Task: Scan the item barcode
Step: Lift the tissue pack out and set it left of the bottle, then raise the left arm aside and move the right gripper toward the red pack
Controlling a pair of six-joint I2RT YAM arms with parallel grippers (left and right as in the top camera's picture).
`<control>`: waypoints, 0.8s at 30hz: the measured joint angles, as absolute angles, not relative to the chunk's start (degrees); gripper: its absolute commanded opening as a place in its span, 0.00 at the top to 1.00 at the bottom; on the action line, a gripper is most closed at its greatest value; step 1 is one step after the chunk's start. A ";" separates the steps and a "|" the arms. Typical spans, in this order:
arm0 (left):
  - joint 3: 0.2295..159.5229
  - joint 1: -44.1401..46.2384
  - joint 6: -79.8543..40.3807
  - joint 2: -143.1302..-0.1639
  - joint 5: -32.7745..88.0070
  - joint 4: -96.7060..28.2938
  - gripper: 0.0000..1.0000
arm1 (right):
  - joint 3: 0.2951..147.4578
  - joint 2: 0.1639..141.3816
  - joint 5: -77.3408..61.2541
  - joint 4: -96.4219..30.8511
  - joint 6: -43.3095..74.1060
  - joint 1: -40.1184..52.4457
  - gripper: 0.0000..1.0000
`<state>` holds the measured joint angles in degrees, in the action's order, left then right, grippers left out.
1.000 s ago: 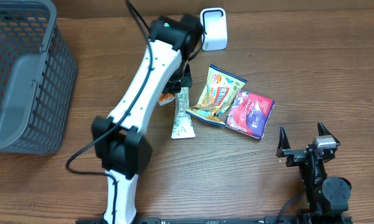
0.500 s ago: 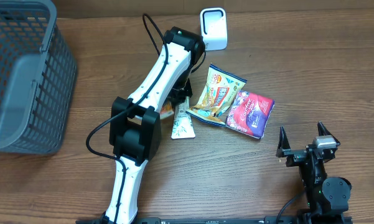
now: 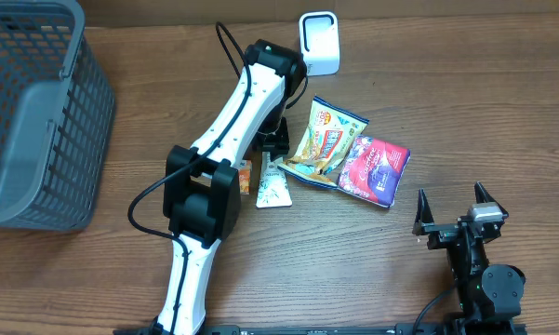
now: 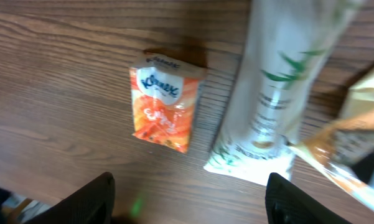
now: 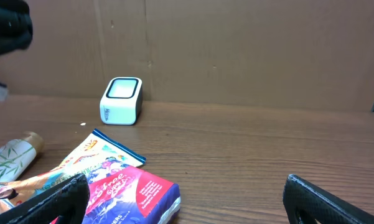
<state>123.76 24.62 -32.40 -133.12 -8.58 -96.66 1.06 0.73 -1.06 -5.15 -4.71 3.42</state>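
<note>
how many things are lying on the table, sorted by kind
basket: 1
scanner: 1
tissue pack: 1
tube: 1
snack bag: 1
liner pack: 1
total: 6

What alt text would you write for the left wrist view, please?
An orange Kleenex tissue pack lies flat on the wooden table, beside a white tube printed with green leaves. The left arm's two dark fingers stand apart at the bottom edge, holding nothing. The corner of a snack packet shows at right.
</note>
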 measured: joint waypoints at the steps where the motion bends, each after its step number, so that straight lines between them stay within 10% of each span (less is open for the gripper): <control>1: 124.18 24.62 -32.42 -132.55 -8.16 -96.66 0.29 | 1.06 0.73 -1.08 -5.15 -4.71 3.42 0.00; 6: 125.86 24.58 -32.80 -124.42 -7.62 -96.55 0.00 | 1.06 0.73 -1.08 -5.19 -4.71 3.42 0.00; 24: 128.29 -0.36 -37.36 -94.63 -12.32 -96.73 0.00 | 1.06 0.73 -1.08 -5.17 -4.71 3.42 0.00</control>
